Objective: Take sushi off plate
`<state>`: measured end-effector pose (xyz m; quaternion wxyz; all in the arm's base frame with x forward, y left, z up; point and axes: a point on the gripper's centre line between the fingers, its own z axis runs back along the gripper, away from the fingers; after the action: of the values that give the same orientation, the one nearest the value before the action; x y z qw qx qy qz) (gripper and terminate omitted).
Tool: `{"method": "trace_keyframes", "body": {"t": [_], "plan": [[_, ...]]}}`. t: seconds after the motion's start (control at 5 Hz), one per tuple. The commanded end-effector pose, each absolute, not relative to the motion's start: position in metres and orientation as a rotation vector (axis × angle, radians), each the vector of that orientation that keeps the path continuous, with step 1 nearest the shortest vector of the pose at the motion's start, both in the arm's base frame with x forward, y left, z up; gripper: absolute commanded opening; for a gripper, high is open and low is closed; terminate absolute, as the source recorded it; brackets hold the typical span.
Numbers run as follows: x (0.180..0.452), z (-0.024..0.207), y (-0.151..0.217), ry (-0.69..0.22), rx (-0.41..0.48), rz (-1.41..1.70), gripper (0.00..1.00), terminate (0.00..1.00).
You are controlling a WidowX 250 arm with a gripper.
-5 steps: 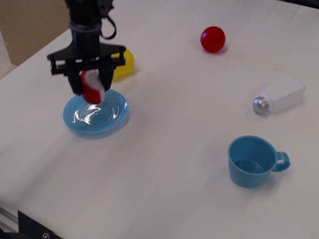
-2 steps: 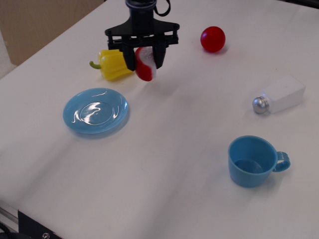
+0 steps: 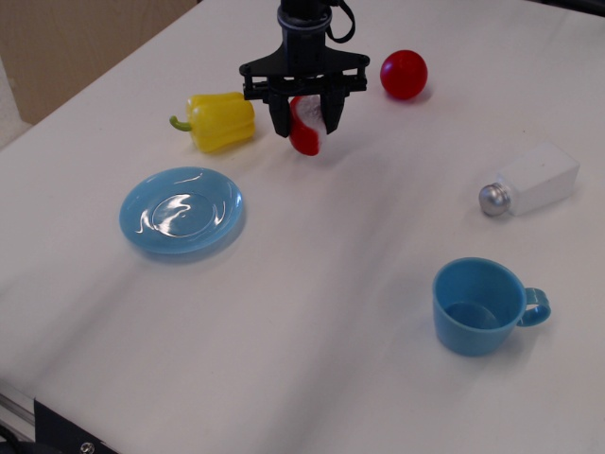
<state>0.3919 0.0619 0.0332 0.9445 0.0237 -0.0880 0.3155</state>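
Observation:
The sushi point(image 3: 307, 127), a small red-rinded piece with a white face, hangs between my gripper's black fingers. My gripper point(image 3: 305, 121) is shut on it, just above or at the white table, right of the yellow pepper and well to the upper right of the plate. The plate point(image 3: 181, 210), a shiny light-blue saucer, lies at the left with nothing on it.
A yellow pepper point(image 3: 219, 120) lies left of the gripper. A red ball point(image 3: 404, 74) sits at the back right. A white salt shaker point(image 3: 529, 181) lies on its side at the right. A blue cup point(image 3: 479, 305) with a handle stands front right.
My gripper has carried the sushi from just above the plate to the right and back, past the yellow pepper, and lower toward the table. The plate is now bare.

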Motion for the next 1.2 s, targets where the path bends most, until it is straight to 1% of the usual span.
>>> {"method": "trace_keyframes", "body": {"t": [0.0, 0.2, 0.4, 0.6, 0.8, 1.0], "plan": [[0.401, 0.051, 0.059, -0.261, 0.037, 0.666, 1.0, 0.0], [0.4, 0.056, 0.061, -0.263, 0.028, 0.673, 1.0, 0.0], [0.397, 0.068, 0.064, -0.263, 0.01, 0.664, 1.0, 0.0], [0.392, 0.09, 0.068, -0.309, -0.022, 0.675, 1.0, 0.0], [0.382, 0.107, 0.064, -0.342, 0.059, 0.681, 1.0, 0.0], [0.382, 0.107, 0.064, -0.342, 0.059, 0.681, 1.0, 0.0]]}}
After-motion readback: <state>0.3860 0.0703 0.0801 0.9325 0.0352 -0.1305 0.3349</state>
